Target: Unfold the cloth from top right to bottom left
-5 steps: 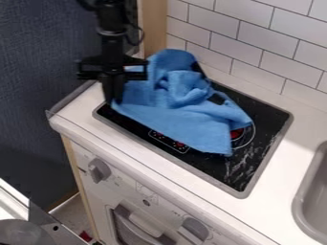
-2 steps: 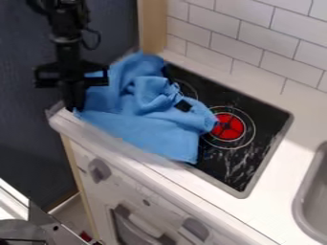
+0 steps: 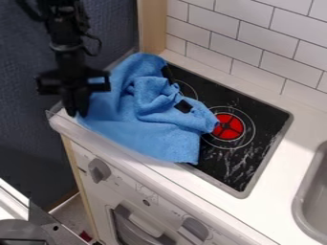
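Blue cloth is bunched on a stovetop.
Likely light and limp, it is best taken by its left edge; whether the gripper is closed cannot be told.

Bright light washes the counter, soft shadow near the sink.

My black hand, plain blue cloth beside me, black stove top past it with a black-crossed red burner, white tiles in grey-lined brick pattern farther off, grey sink well away from me
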Controlling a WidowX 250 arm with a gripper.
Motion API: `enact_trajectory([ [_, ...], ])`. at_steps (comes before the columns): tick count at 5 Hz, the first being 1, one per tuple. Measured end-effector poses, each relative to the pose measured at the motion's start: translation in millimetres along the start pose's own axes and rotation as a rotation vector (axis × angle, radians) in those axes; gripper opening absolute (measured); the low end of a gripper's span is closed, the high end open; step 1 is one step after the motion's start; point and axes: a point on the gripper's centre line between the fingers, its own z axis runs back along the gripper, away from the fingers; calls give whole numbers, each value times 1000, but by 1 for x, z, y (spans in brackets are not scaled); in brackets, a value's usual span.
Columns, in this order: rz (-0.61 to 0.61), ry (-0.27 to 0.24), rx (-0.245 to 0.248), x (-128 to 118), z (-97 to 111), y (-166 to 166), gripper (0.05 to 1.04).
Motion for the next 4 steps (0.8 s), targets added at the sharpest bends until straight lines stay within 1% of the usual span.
enact_trajectory([
  [1, -41, 8, 61, -8, 17, -1, 474],
  [2, -46, 1, 84, -12, 31, -2, 788],
  [3, -50, -12, 46, -11, 34, -8, 1005],
  [4, -95, -30, 49, -7, 41, -23, 1003],
])
